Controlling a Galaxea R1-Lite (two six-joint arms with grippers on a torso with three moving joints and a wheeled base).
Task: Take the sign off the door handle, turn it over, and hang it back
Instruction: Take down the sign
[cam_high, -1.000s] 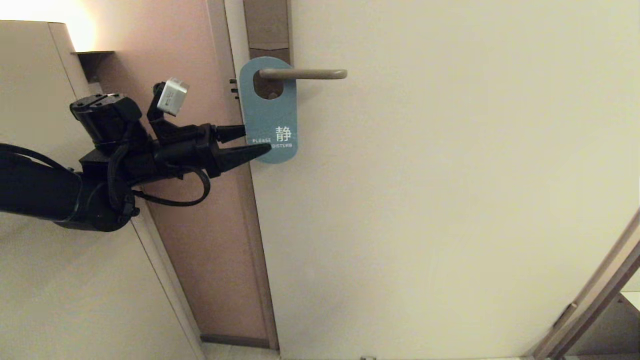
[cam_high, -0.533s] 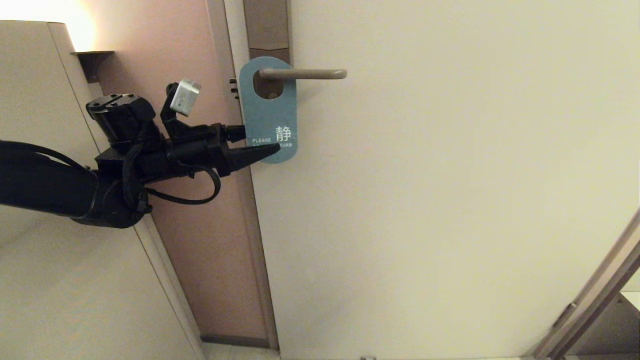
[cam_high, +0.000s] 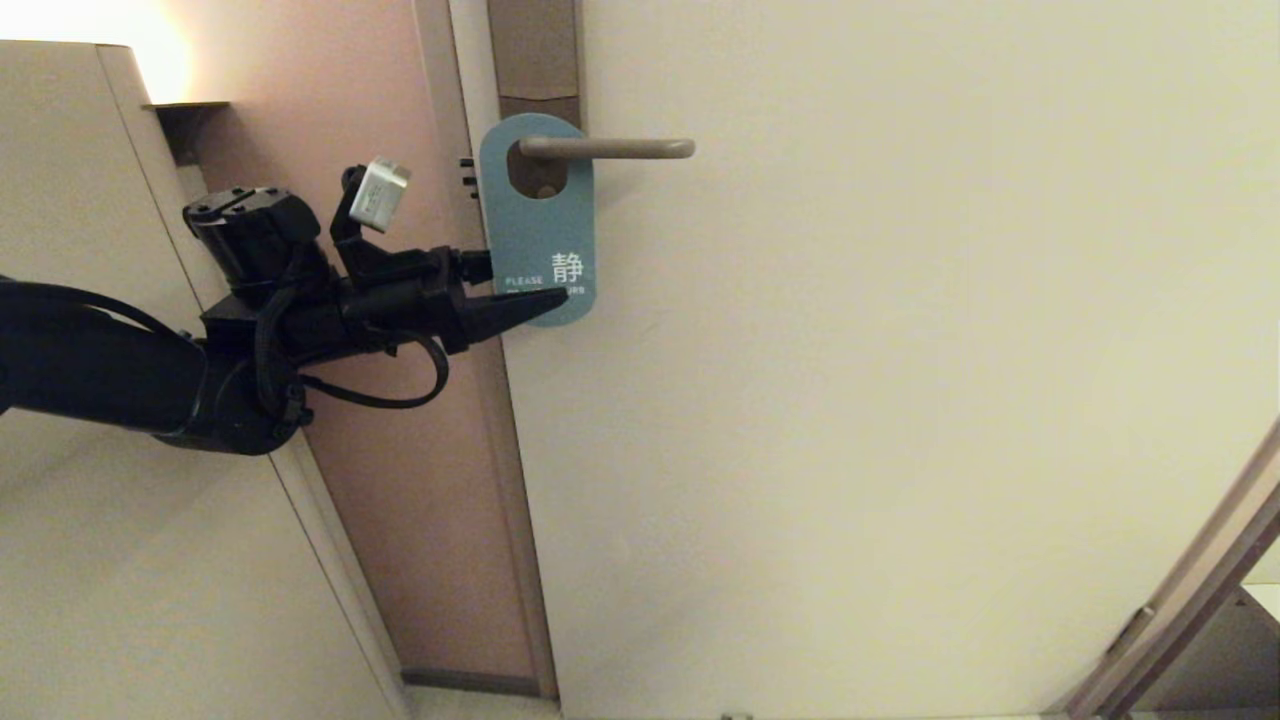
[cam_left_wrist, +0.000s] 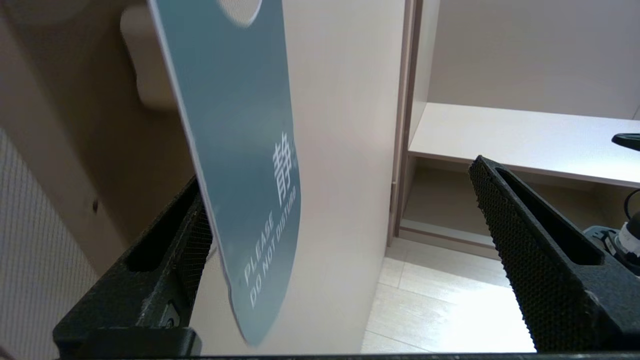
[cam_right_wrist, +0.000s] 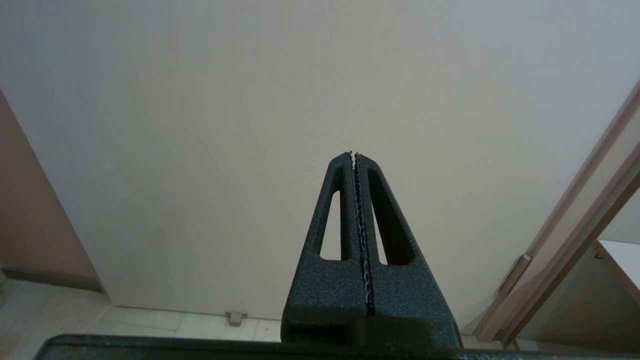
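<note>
The blue-grey sign (cam_high: 540, 220), white text facing out, hangs by its oval hole on the beige door handle (cam_high: 612, 148). My left gripper (cam_high: 527, 280) reaches in from the left and stands open astride the sign's lower left edge. One finger is behind the card and the other is in front, across the bottom line of text. In the left wrist view the sign (cam_left_wrist: 240, 150) lies close to one finger (cam_left_wrist: 165, 260), while the other finger (cam_left_wrist: 540, 250) stands far off it. My right gripper (cam_right_wrist: 353, 154) is shut on nothing, facing the bare door; it is outside the head view.
The cream door (cam_high: 900, 400) fills the right side, with the brown backplate (cam_high: 535, 50) above the handle. A pinkish wall strip (cam_high: 400, 450) and a pale cabinet (cam_high: 90, 560) lie behind my left arm. A shelf (cam_left_wrist: 525, 140) and tiled floor (cam_left_wrist: 440, 310) lie beyond the door.
My left arm has moved right toward the door, so the open fingers reach further over the sign's lower edge. The sign still hangs on the handle.
</note>
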